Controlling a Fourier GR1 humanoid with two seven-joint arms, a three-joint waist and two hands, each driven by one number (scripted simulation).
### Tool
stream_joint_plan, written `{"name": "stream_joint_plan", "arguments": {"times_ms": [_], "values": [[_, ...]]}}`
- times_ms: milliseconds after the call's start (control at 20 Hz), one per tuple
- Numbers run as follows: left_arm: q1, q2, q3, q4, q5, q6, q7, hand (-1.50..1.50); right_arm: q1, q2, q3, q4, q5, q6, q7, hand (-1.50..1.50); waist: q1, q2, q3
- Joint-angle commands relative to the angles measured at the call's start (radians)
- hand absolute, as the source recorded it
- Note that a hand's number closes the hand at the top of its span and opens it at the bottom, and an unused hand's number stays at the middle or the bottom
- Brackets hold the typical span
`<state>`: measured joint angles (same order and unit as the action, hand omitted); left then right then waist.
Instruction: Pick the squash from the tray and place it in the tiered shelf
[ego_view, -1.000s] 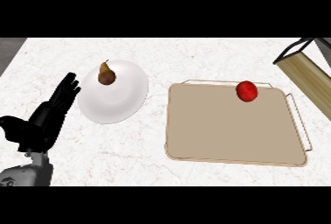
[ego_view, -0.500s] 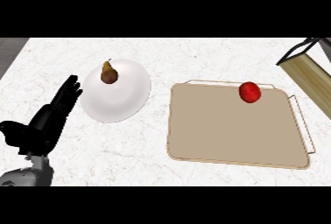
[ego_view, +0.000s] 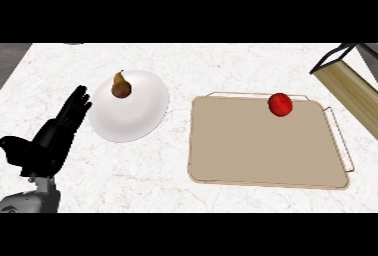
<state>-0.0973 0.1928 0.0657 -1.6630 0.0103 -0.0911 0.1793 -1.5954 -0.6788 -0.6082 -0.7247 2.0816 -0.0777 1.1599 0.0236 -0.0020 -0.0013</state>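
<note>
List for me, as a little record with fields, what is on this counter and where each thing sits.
tray: tan tray at the right of the counter
red item: small red fruit-like thing at the tray's far edge
plate: white plate left of the tray
on the plate: a brown pear near its far rim
shelf: wooden shelf, partly in view, upper right
left robot hand: open, fingers straight, left of the plate, holding nothing
right robot hand: not in view

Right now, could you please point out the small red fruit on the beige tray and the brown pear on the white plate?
Small red fruit (ego_view: 279, 104), head view: its middle.
Brown pear (ego_view: 120, 88), head view: its body.
</note>
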Motion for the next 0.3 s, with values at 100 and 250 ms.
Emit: {"name": "stream_joint_plan", "arguments": {"times_ms": [100,250], "values": [[0.014,0.001,0.007,0.001,-0.006,0.007,0.001,0.0,-0.048,0.127,0.0,-0.244,0.009,0.035,0.208,-1.5,-0.028,-0.014,-0.001],[0.083,0.012,0.03,0.01,0.003,-0.007,-0.038,0.0,0.001,0.152,-0.021,-0.428,-0.027,0.078,0.109,-1.5,-0.049,-0.024,0.001]]}}
